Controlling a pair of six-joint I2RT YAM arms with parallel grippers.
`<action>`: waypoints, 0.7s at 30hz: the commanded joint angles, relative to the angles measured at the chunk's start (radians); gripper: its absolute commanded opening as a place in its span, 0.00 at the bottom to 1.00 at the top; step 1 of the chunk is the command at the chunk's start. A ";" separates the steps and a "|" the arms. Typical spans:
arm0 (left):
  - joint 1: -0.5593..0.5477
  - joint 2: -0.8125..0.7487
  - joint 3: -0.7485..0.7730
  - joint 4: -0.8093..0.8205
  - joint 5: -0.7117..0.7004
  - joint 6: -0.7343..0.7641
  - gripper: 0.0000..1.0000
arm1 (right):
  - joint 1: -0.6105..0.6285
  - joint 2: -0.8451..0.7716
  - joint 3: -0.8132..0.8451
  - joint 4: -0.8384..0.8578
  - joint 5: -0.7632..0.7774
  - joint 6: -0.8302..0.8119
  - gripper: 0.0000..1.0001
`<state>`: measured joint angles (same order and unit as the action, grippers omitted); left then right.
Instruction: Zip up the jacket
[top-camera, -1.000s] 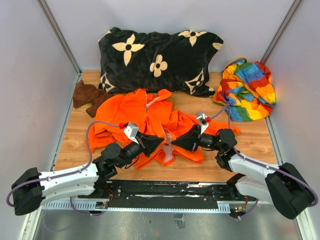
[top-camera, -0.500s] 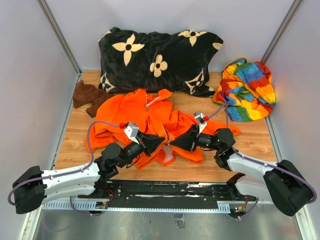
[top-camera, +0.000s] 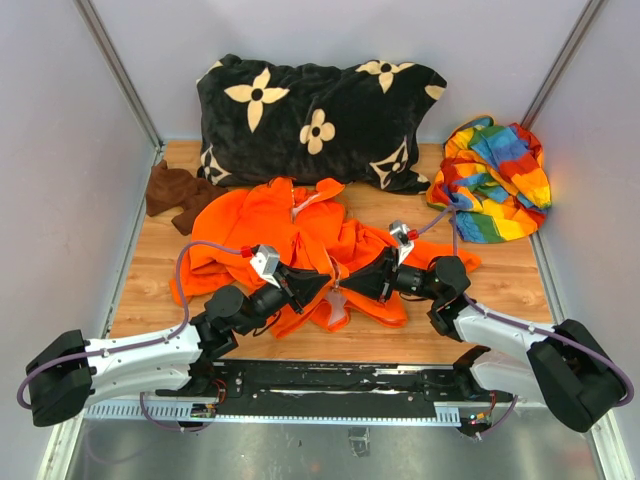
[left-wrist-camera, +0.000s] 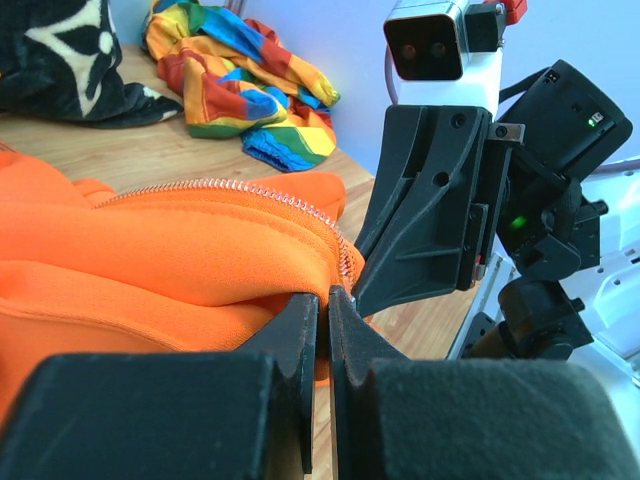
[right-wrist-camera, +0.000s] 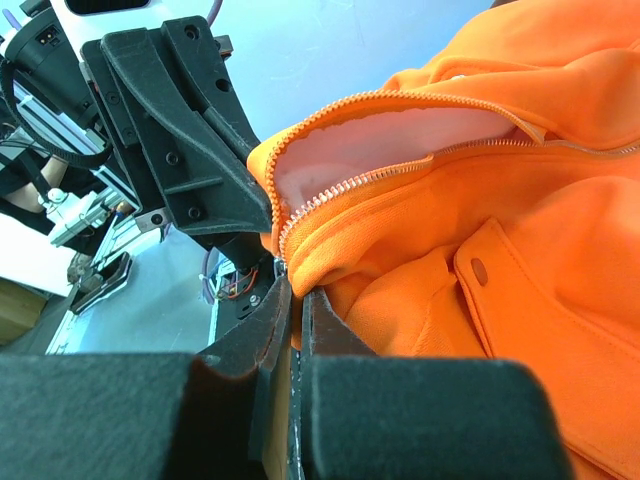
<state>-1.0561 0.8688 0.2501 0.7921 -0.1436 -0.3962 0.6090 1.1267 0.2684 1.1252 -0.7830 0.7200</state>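
Visibly crumpled orange jacket (top-camera: 262, 222), zipper (right-wrist-camera: 400, 172) undone, left gripper (left-wrist-camera: 322, 303) and right gripper (right-wrist-camera: 298, 298) clamped on its edge

I see the orange jacket (top-camera: 290, 225) bunched up in the middle of the wooden table (top-camera: 140, 290). My left gripper (top-camera: 322, 284) and right gripper (top-camera: 350, 288) meet tip to tip at its near edge, and both seem to pinch it. Behind it lie a black pillow (top-camera: 315, 120), a brown cloth (top-camera: 175, 192) and a rainbow cloth (top-camera: 495, 180).
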 joint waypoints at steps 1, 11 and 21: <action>0.001 0.001 0.003 0.058 0.010 0.023 0.00 | 0.014 -0.005 0.028 0.052 0.013 0.018 0.01; 0.001 0.002 0.006 0.049 -0.006 0.024 0.00 | 0.014 -0.008 0.025 0.051 0.008 0.020 0.01; 0.001 -0.006 0.011 0.040 -0.027 0.021 0.00 | 0.014 -0.012 0.015 0.052 0.004 0.022 0.01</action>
<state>-1.0561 0.8761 0.2504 0.7914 -0.1581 -0.3893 0.6090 1.1267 0.2684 1.1252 -0.7807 0.7334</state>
